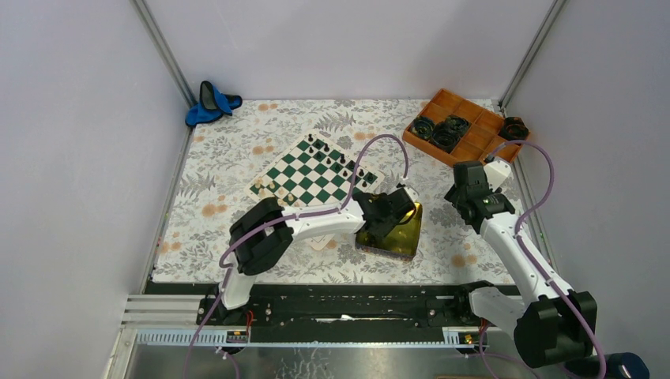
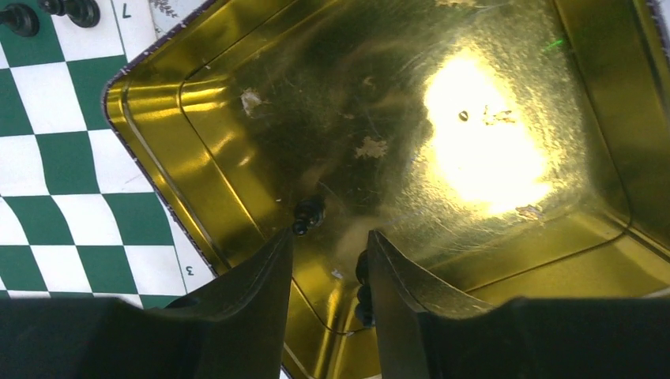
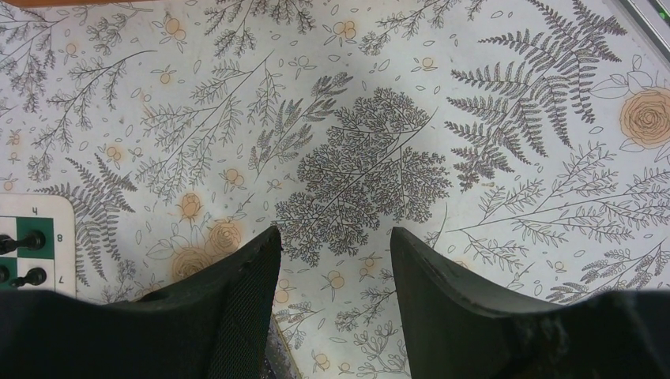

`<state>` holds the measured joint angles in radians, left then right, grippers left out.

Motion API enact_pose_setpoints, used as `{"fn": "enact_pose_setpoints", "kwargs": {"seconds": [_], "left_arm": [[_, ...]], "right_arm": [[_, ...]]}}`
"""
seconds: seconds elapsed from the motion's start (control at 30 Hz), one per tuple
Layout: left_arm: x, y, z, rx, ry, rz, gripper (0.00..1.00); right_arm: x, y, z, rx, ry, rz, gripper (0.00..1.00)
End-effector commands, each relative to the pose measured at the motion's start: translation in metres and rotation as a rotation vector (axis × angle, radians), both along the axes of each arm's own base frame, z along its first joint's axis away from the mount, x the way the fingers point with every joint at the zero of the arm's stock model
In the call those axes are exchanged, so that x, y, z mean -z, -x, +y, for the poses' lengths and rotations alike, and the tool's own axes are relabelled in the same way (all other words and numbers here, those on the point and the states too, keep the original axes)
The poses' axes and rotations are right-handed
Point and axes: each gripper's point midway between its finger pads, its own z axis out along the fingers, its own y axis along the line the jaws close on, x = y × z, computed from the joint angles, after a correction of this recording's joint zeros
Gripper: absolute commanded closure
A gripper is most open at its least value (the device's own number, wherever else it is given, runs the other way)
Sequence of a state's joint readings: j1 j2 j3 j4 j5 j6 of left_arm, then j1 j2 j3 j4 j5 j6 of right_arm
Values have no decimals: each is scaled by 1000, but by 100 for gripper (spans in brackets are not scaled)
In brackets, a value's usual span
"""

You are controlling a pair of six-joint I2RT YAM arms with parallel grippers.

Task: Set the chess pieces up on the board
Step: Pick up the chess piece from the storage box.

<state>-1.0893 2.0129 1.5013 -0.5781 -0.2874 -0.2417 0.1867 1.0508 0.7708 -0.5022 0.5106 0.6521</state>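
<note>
Left fingers (image 2: 253,308) apart | left-wrist view alone: black piece (image 2: 308,213) in tin (image 2: 197,118)

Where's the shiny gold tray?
In the top view, the tray sits just right of centre, beside the board's right corner, under the left pincer.

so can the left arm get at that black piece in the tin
Probably yes: the left pincer hangs open over the tin, the black piece lies just ahead of its fingertips, and nothing sits between them.
</note>
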Motion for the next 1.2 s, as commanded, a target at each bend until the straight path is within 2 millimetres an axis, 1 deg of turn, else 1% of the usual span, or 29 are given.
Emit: {"fn": "enact_pose_setpoints", "kwargs": {"seconds": [0.0, 0.23, 0.6, 0.77, 1.17], "left_arm": [[-4, -14, 2, -15, 12, 1, 54], [0, -21, 5, -26, 10, 8, 55], [5, -18, 5, -22, 14, 36, 58], [8, -17, 8, -28, 11, 46, 59], [21, -14, 14, -46, -15, 65, 63]], "right_arm": [[-8, -10, -3, 19, 5, -40, 40], [-6, -12, -3, 19, 7, -30, 40], [-4, -13, -3, 19, 10, -22, 40], [-4, -13, -3, 20, 11, -23, 40], [-6, -11, -3, 18, 12, -21, 40]]}}
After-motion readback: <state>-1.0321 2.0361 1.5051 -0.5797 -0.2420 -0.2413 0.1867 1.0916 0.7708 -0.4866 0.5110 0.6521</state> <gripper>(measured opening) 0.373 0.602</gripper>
